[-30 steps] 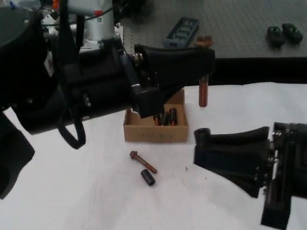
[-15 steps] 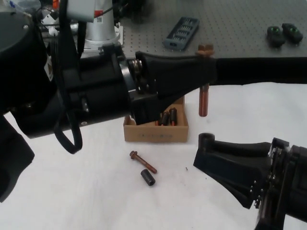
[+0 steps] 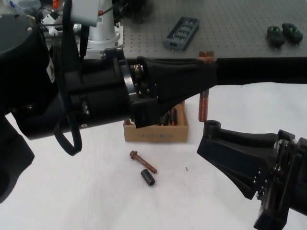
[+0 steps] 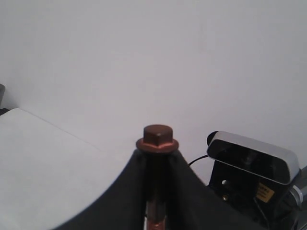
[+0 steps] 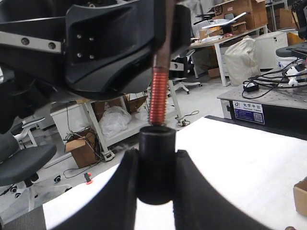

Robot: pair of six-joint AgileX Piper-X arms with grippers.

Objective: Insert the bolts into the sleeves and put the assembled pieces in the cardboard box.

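A white cloth [image 3: 96,201] covers the bench, and behind it lies a grey perforated table [image 3: 240,24] bearing a ribbed blue-grey tray [image 3: 181,32]. The cardboard box [image 3: 156,135] stands mid-cloth. In front of it lie a loose bolt [image 3: 143,161] and, just beside that, a loose sleeve [image 3: 148,177]. Past the bench edge, the right wrist view takes in a workshop with an office chair [image 5: 24,165] and desks [image 5: 225,40] stacked with cartons.

The left arm's bulk covers much of the box. Dark pieces [image 3: 171,116] inside it are partly seen, but their number cannot be made out. Whether the bolt's tip has entered the sleeve's mouth cannot be told.

The left gripper [image 3: 207,72] is clamped on the bolt [image 3: 204,103], holding it upright, head up, just right of the box. The right gripper [image 3: 211,130] is closed around the sleeve [image 5: 156,160], which stands upright directly below the bolt.

The right wrist view brings the threads down to the sleeve's rim. In the high view the two tips sit just beside each other above the cloth. The left wrist view looks up at the bolt's hex head resting on the finger ends, against a pale wall, with a camera unit [image 4: 252,155] to one side.
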